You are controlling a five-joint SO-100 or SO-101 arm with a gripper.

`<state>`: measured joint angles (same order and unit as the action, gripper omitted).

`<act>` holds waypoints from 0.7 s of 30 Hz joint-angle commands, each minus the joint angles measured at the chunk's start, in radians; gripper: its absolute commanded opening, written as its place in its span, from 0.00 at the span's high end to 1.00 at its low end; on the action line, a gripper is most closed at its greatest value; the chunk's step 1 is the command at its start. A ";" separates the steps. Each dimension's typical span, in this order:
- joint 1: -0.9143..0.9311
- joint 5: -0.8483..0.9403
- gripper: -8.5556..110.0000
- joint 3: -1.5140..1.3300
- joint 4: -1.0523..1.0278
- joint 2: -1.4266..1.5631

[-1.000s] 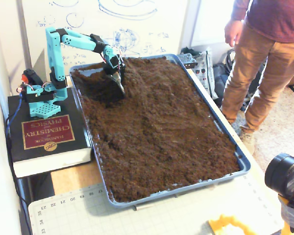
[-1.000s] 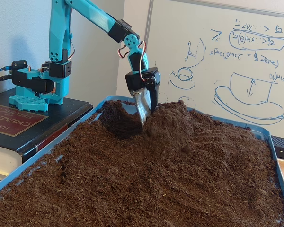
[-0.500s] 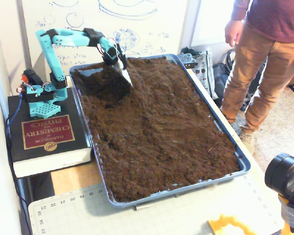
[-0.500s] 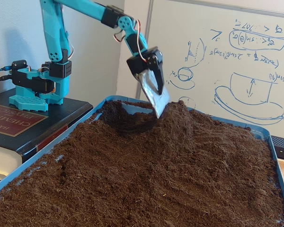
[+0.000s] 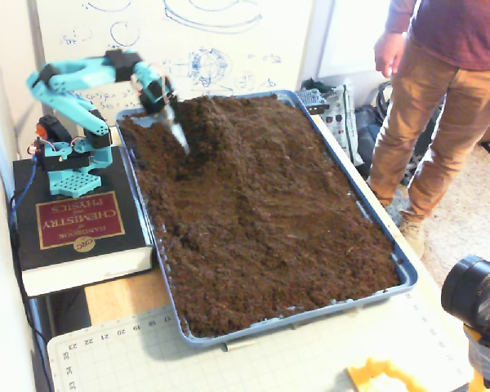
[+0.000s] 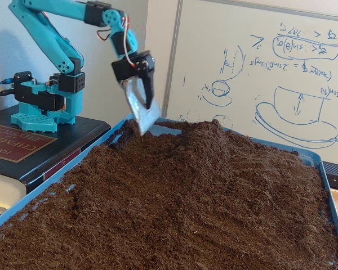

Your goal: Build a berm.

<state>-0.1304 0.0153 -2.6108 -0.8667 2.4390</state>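
Observation:
The berm (image 5: 224, 114) (image 6: 208, 140) is a rounded mound of dark brown soil at the far end of the blue tray (image 5: 310, 314) (image 6: 56, 175). It stands higher than the flatter soil bed in front of it. My turquoise arm's gripper (image 5: 178, 135) (image 6: 141, 112) carries a flat silver blade that points down. The blade hangs above the soil at the mound's left foot, near the tray's back left corner, and does not touch the soil. The gripper's black fingers can be made out around the top of the blade.
The arm's base stands on a thick black book (image 5: 73, 220) (image 6: 22, 143) left of the tray. A person (image 5: 441, 106) stands at the tray's right. A whiteboard (image 6: 270, 67) is behind, and a camera (image 5: 474, 294) and a cutting mat (image 5: 269, 359) are in front.
The blade has risen out of the hollow beside the mound and swung left and back toward the arm's base. The arm has folded in.

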 commanded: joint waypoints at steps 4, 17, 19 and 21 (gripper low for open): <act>0.150 0.195 0.93 -0.144 0.005 0.083; 0.222 0.215 0.93 -0.281 -0.006 0.058; 0.222 0.213 0.93 -0.284 -0.006 0.049; 0.222 0.213 0.93 -0.304 -0.006 0.049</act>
<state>0.0859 0.2347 -2.9161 -0.8682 2.4912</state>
